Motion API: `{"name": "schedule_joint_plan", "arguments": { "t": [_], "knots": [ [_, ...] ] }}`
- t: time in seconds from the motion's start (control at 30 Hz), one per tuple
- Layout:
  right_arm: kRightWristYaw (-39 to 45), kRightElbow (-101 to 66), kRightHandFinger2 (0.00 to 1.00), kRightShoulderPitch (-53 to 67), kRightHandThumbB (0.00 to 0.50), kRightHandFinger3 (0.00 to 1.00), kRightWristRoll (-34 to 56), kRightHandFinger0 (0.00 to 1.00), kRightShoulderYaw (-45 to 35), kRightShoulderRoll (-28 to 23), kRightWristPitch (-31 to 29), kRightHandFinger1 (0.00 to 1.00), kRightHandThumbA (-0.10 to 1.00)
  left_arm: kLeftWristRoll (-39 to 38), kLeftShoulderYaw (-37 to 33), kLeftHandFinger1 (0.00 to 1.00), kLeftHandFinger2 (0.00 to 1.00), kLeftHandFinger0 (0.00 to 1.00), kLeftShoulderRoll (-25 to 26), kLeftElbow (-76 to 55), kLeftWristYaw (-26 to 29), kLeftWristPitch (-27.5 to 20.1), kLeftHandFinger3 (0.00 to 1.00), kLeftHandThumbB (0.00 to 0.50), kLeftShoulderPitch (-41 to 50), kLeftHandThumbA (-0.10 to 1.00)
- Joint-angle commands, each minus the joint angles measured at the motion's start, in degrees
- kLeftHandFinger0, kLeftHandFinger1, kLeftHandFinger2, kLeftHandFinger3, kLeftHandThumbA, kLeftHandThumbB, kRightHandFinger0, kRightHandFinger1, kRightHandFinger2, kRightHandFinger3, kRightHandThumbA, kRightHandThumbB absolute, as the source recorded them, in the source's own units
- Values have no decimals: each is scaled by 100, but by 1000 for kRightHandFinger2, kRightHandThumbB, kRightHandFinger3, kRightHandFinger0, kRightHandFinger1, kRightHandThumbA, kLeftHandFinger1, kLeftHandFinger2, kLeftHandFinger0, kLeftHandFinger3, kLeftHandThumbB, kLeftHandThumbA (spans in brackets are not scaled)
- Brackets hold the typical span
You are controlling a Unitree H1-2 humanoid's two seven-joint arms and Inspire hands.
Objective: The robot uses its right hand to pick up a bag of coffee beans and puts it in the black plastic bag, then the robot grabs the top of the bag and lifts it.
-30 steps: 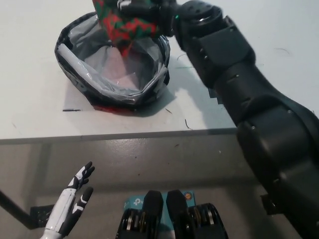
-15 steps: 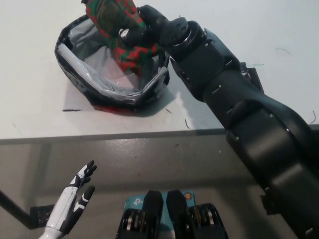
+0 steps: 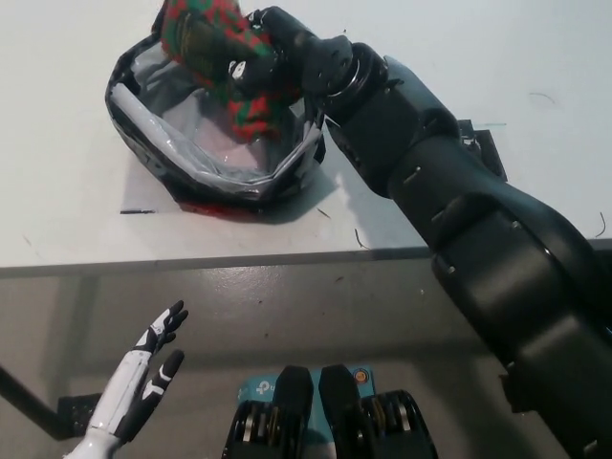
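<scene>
Head view: your black right hand (image 3: 277,57) covers much of the coffee bean bag (image 3: 206,43), and the bag's top is cut off by the picture's upper edge. The hand is clenched around that red-and-green bag, holding it over the open mouth of the black plastic bag (image 3: 153,158), its lower end dipping inside. Your white left hand (image 3: 143,382) hangs at lower left below the table (image 3: 76,220), fingers spread, holding nothing.
</scene>
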Motion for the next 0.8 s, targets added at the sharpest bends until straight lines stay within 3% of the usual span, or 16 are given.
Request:
{"name": "schedule_joint_plan", "arguments": {
  "t": [0.0, 0.03, 0.1, 0.17, 0.23, 0.53, 0.67, 0.77],
  "knots": [
    [155, -139, 1000, -539, 427, 1000, -180, 874, 50, -144, -390, 1000, 441, 34, -25, 1000, 1000, 1000, 134, -170, -84, -8, 1000, 233, -115, 1000],
    [287, -151, 1000, -543, 431, 1000, -204, 986, 75, -164, -358, 1000, 461, 55, -28, 1000, 1000, 1000, 138, -174, -81, 0, 1000, 233, -126, 1000],
    [417, -154, 1000, -556, 446, 1000, -363, 1000, 231, -200, -324, 1000, 609, 47, -29, 1000, 1000, 1000, 133, -146, -72, -45, 1000, 227, -147, 1000],
    [516, -162, 1000, -555, 463, 1000, -577, 1000, 450, -244, -360, 1000, 686, 25, -30, 1000, 1000, 1000, 133, -151, -83, -31, 1000, 231, -161, 1000],
    [519, -158, 1000, -550, 498, 1000, -681, 1000, 596, -294, -372, 1000, 712, 35, -41, 1000, 1000, 1000, 140, -162, -97, -12, 1000, 230, -191, 1000],
    [408, -195, 1000, -540, 500, 1000, -642, 1000, 517, -382, -338, 1000, 811, 59, -57, 1000, 1000, 1000, 135, -118, -60, -21, 1000, 248, -216, 1000],
    [102, -227, 1000, -592, 500, 1000, -707, 1000, 482, -450, -459, 1000, 962, 123, -57, 1000, 1000, 1000, 139, -112, -30, -9, 1000, 246, -224, 1000],
    [-282, -272, 1000, -622, 500, 1000, -764, 1000, 455, -500, -469, 1000, 957, 67, -51, 1000, 1000, 1000, 127, -130, -53, 41, 1000, 263, -207, 1000]
  ]
}}
